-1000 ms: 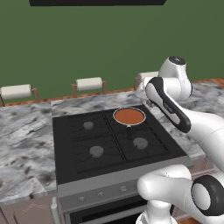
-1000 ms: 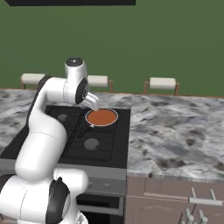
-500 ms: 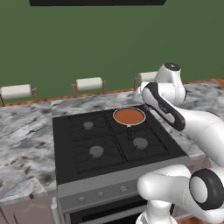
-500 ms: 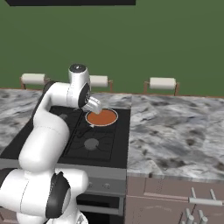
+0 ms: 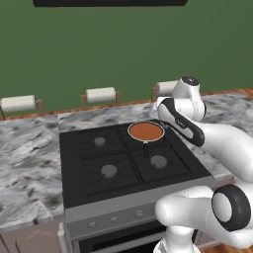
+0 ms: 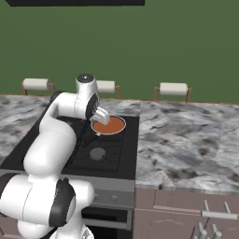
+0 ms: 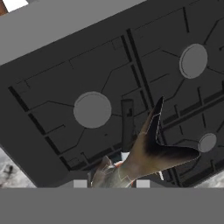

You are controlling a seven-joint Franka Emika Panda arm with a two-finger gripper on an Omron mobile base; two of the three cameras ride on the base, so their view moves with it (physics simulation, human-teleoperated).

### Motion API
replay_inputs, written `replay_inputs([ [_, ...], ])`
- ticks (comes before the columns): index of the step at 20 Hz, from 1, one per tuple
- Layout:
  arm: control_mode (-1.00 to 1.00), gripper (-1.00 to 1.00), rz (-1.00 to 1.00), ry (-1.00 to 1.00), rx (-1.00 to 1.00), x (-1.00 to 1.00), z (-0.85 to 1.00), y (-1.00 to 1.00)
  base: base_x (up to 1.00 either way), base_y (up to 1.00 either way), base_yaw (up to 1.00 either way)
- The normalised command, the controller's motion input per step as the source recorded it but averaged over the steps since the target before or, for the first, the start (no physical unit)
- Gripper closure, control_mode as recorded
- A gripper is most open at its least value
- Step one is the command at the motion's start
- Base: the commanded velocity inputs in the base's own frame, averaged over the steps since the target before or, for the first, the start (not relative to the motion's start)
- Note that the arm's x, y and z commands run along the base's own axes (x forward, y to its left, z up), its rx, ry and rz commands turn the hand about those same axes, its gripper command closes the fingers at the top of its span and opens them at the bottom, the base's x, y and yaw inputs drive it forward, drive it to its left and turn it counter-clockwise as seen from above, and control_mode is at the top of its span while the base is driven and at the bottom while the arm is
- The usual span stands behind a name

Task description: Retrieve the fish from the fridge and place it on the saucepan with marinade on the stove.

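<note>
The black stove (image 5: 108, 165) lies in front of me, with the saucepan (image 5: 146, 131) on its back right burner and the orange-red marinade (image 6: 108, 125) as a flat disc inside. My gripper (image 6: 101, 115) hangs just above the pan's left rim in the right base view. It is shut on the fish (image 7: 144, 151), a pale grey-beige body with a dark forked tail that points away from the fingers. In the hand view the gripper (image 7: 111, 183) looks down on the stove (image 7: 52, 78) with the pan's dark handle (image 7: 127, 114) below the fish. The fridge is out of view.
Marble counter (image 6: 186, 135) runs on both sides of the stove. Three chairs with pale, padded backrests stand behind the counter. The knob panel (image 5: 113, 217) fronts the stove, and drawers (image 6: 196, 210) sit under the right counter.
The arm has swung in and lowered, bringing the hand with the fish closer over the saucepan's rim. The pan and the base have stayed put.
</note>
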Motion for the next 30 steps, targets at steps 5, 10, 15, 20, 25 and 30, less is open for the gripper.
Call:
replay_inputs([
  [5,-1.0,1.0,0.0,0.0,0.0,0.14,-0.28,0.0,0.0,0.0,0.0],
  [10,-1.0,1.0,0.0,0.0,0.0,0.17,-0.18,0.01,0.0,0.0,0.0],
  [15,-1.0,1.0,0.0,0.0,0.0,0.23,0.0,0.01,0.0,0.0,0.0],
  [20,-1.0,1.0,0.0,0.01,0.0,0.31,0.0,0.0,0.0,0.0,0.0],
  [25,-1.0,1.0,0.0,0.0,0.0,0.31,-0.15,0.0,0.0,0.0,0.0],
  [30,-1.0,1.0,0.0,0.0,0.0,0.28,-0.21,0.01,0.0,0.0,0.0],
])
